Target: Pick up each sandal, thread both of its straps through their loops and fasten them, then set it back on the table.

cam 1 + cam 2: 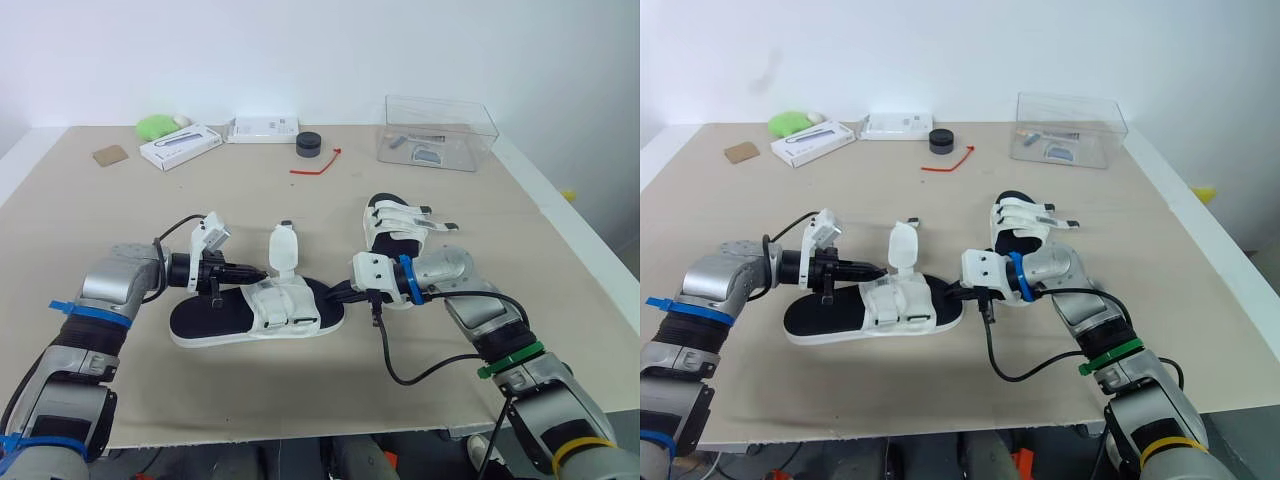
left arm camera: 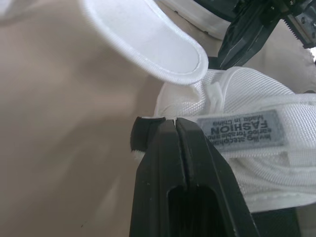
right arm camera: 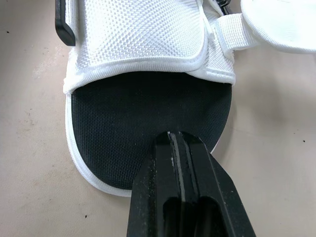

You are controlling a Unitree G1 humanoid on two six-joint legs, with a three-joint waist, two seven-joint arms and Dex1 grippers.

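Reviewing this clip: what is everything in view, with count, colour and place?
near strapped fabric sandal: 1, white straps, black footbed, front centre, one strap flap standing open
far strapped fabric sandal: 1, white and black, right of centre
clear plastic box: 1, transparent, far right, small items inside
round black puck: 1, black, far centre
thin red strip: 1, red, just before the puck
flat white packet: 1, white, far centre
white carton with dark print: 1, far left
green lump: 1, green, far left
brown square pad: 1, brown, far left
beige table: 1
left gripper: 1, black, shut, at the near sandal's straps
right gripper: 1, black, shut, over its footbed end
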